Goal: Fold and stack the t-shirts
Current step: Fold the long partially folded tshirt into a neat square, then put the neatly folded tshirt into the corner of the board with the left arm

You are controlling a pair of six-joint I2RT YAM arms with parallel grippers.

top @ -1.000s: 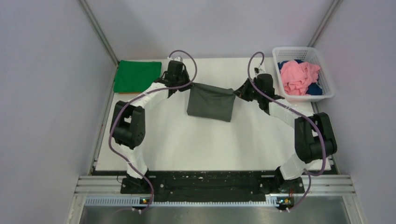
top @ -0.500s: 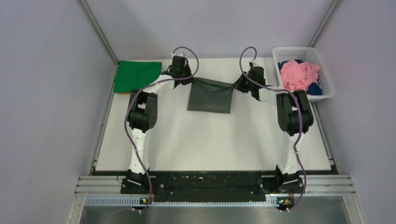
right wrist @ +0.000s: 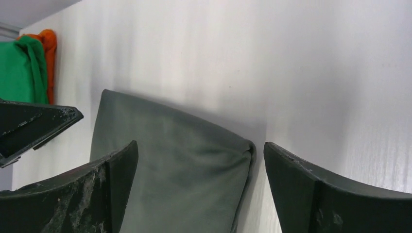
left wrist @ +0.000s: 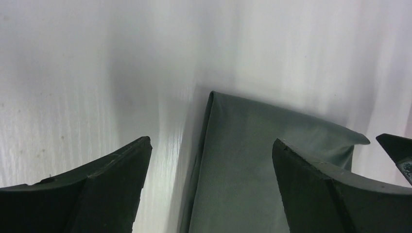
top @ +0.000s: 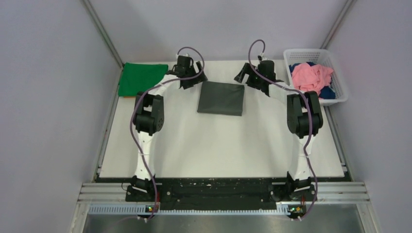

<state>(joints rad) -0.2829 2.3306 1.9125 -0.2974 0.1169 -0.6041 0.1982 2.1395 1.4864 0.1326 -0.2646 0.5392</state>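
Grey tee (top: pixel 221 98) flat; L claw (left wrist: pixel 211 145), R claw (right wrist: pixel 200 148) spread.

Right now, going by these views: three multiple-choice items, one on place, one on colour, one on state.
1. Where is the dark grey t-shirt?
A) hanging in the air
B) flat on the table, between the two grippers
C) crumpled on the floor

2. What colour is the far-left t-shirt?
A) green
B) pink
C) blue

3. What state are the left gripper and right gripper in?
A) both shut on the shirt
B) one open, one shut
C) both open, holding nothing

Answers:
1 B: the top view shows it lying flat, folded, mid-table.
2 A: it is bright green in the top view.
3 C: each wrist view shows its fingers spread wide apart.
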